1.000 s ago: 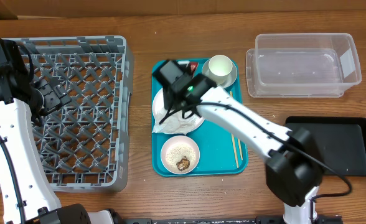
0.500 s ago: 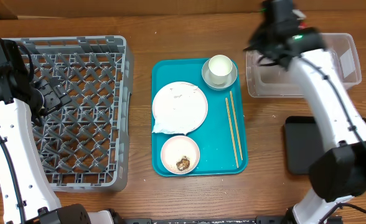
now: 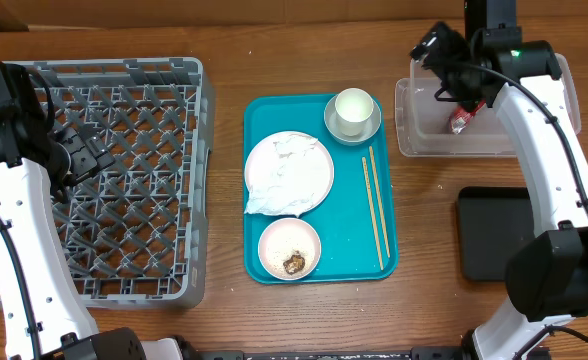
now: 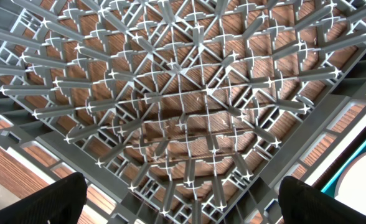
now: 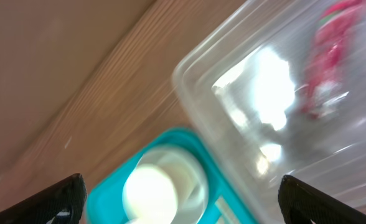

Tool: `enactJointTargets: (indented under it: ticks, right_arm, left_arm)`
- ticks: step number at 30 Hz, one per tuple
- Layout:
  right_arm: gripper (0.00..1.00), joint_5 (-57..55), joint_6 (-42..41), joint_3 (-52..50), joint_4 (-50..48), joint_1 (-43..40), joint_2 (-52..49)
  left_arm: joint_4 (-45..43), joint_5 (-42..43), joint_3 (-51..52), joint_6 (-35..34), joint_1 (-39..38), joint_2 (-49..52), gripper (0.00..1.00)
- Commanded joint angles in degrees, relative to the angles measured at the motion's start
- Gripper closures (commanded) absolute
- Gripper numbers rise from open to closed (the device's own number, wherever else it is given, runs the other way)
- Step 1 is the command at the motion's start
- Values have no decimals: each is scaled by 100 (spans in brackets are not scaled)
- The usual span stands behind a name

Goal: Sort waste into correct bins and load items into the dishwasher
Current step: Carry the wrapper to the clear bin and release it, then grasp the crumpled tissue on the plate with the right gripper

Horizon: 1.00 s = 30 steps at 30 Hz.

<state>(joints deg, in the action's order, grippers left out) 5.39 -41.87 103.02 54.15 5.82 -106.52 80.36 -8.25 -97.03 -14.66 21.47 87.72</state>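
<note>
A red snack wrapper (image 3: 459,120) (image 5: 329,62) lies loose inside the clear tub (image 3: 514,135) (image 5: 245,106). My right gripper (image 3: 442,70) (image 5: 183,208) hangs open above the tub's left end with nothing between its fingers. The pale plate (image 3: 304,165) carries a crumpled white napkin (image 3: 270,197). Below it a small bowl (image 3: 279,240) holds rice and a brown scrap (image 3: 294,264). A white cup (image 3: 353,108) (image 5: 152,193) stands in the grey-green saucer (image 3: 375,128). Two chopsticks (image 3: 374,205) lie beside them. My left gripper (image 3: 84,160) (image 4: 183,208) is open and empty over the grey dish rack (image 3: 124,250) (image 4: 183,93).
The plate, bowl, cup and chopsticks all sit on a flat teal tray (image 3: 349,255) in the middle. A black tray (image 3: 484,235) lies at the right, partly under my right arm. The dish rack fills the left side.
My right arm swung from the plate up to the clear tub carrying the red wrapper. Its jaws opened and the wrapper now lies in the tub. The left arm stayed still.
</note>
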Motion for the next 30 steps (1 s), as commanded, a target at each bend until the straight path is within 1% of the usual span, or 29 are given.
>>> enactJointTargets:
  ticks: [1, 2, 4, 7, 9, 11, 12, 13, 14, 16, 21, 25, 27, 30]
  right_arm:
    - [0, 1950, 675, -7, 9, 251, 52]
    - [0, 2302, 885, -20, 59, 400, 52]
    - [0, 2302, 1045, -22, 267, 756, 52]
    - [1, 1469, 1038, -33, 498, 1434, 17]
    - [7, 723, 973, -79, 501, 1958, -46]
    - [12, 59, 542, -155, 444, 2409, -127]
    - [17, -345, 162, -221, 378, 2710, -216]
    - [19, -546, -42, -262, 328, 2894, -299]
    - [22, -693, -164, -284, 293, 3062, -385]
    - [25, -879, -271, -345, 190, 3335, -595]
    - [28, -962, -885, -437, 144, 3670, -1191]
    - [28, -682, -920, -439, 153, 3731, -1578]
    - [30, -404, -918, -439, 92, 3731, -1711]
    - [34, -391, -920, -439, 33, 3738, -1882]
  left_arm:
    - [-2, -48, -149, 7, 4, -116, 0]
    - [-2, -50, -149, 7, 4, -116, 0]
    - [-2, -50, -149, 7, 4, -116, 0]
    - [-2, -50, -149, 7, 4, -116, 0]
    - [-2, -50, -149, 7, 4, -116, 0]
    - [-2, -50, -149, 7, 4, -116, 0]
    - [-4, -50, -149, 7, 4, -116, 0]
    - [-2, -48, -149, 7, 4, -116, 0]
    - [-4, -48, -149, 7, 4, -116, 0]
    - [-4, -48, -149, 7, 4, -116, 0]
    - [-2, -48, -149, 7, 4, -116, 0]
    - [-2, -48, -149, 7, 4, -116, 0]
    - [-2, -48, -149, 7, 4, -116, 0]
    - [-2, -48, -149, 7, 4, -116, 0]
